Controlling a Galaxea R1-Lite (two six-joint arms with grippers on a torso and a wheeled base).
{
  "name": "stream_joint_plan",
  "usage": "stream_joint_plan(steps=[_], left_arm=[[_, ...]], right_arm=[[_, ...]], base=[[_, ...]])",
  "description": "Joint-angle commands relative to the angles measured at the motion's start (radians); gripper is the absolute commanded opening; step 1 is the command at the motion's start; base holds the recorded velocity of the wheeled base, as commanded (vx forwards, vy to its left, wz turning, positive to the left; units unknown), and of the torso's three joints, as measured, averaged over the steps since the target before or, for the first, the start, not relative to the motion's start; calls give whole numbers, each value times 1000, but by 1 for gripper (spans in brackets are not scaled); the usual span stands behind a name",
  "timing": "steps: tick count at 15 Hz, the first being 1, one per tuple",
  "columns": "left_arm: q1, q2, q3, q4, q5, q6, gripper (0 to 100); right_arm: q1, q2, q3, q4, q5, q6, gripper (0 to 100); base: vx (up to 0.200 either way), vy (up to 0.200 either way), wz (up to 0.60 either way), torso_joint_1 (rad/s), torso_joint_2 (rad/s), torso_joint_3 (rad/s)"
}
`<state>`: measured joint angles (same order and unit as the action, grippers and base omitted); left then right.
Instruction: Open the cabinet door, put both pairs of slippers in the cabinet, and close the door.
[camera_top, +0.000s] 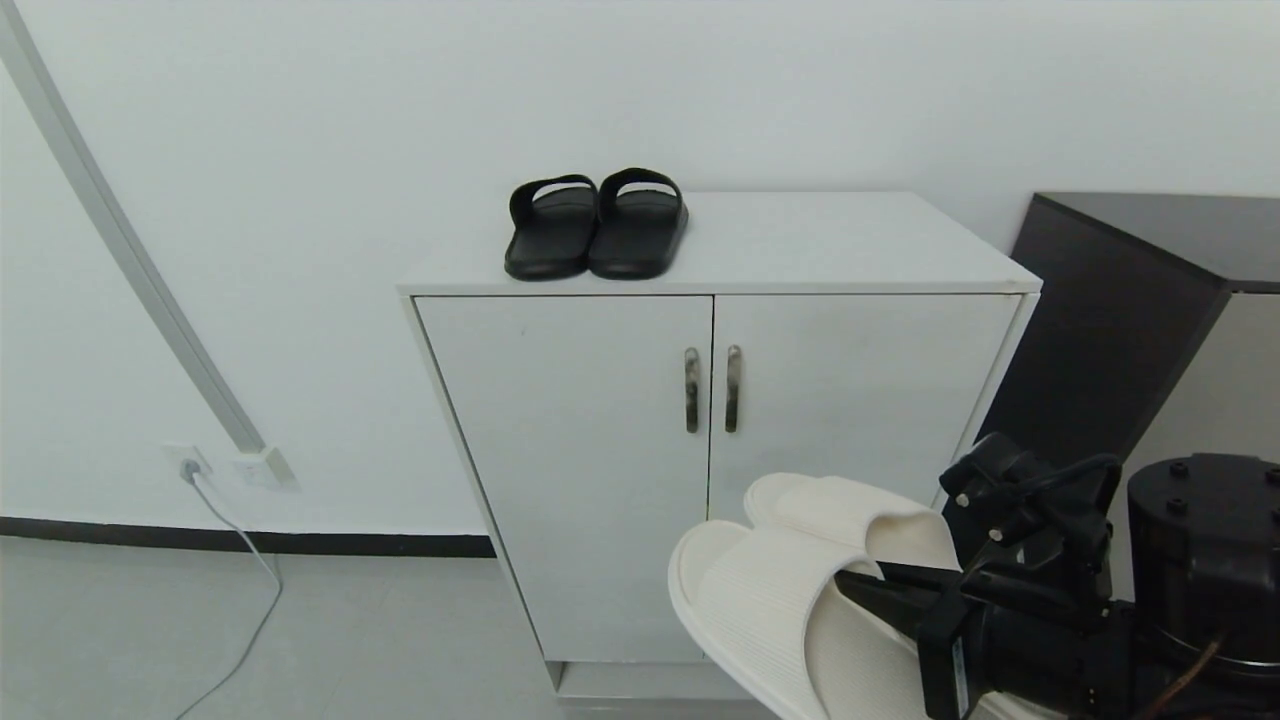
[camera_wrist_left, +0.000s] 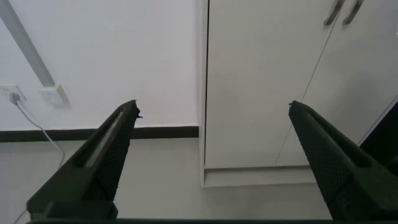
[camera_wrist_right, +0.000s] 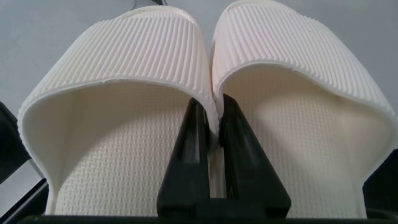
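While it stood shut, the white cabinet (camera_top: 590, 480) was the biggest thing in front of the robot. Pair of white slippers (camera_top: 780, 600) hung low before its right door, inner edges pinched together by the right end effector (camera_wrist_right: 211, 140), fingers nearly closed on them. Pair of black slippers (camera_top: 597, 225) sat side by side on the cabinet top, left half. Left end effector (camera_wrist_left: 214, 107) gaped wide, empty, low, facing the cabinet's lower left corner. Both handles (camera_top: 710, 388) untouched.

Bright, even, diffuse light on wall (camera_top: 300, 150) and cabinet (camera_top: 560, 450), soft shading inside the white slippers (camera_wrist_right: 124, 68)
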<state>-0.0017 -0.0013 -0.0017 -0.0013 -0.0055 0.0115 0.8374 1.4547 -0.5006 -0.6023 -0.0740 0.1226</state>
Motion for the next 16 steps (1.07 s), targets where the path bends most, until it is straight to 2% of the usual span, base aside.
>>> stream_joint_plan(steps=[1,7,13,14,15,16], left_arm=[[0,1,0,0,-1,2,100],[2,1,0,1,4,5,100],[0,27,-4,-2,22,7,100],[0,40,-34,-6,16,-7,100],[-3,80,-123,-3,10,-65,100],[-3,156,-182,-5,-1,-96,100]], right_arm=[[0,1,4,-1,0,0,0],[2,3,7,-1,0,0,0],[3,1,19,-1,0,-1,0],[3,3,19,-1,0,-1,0],[3,4,21,-1,0,-1,0],[3,7,19,-1,0,-1,0]], base=[[0,0,0,-139,476,325],[0,0,0,-120,464,341],[0,0,0,-47,415,373],[0,0,0,-2,163,173],[0,0,0,-2,105,100],[0,0,0,-2,51,41]])
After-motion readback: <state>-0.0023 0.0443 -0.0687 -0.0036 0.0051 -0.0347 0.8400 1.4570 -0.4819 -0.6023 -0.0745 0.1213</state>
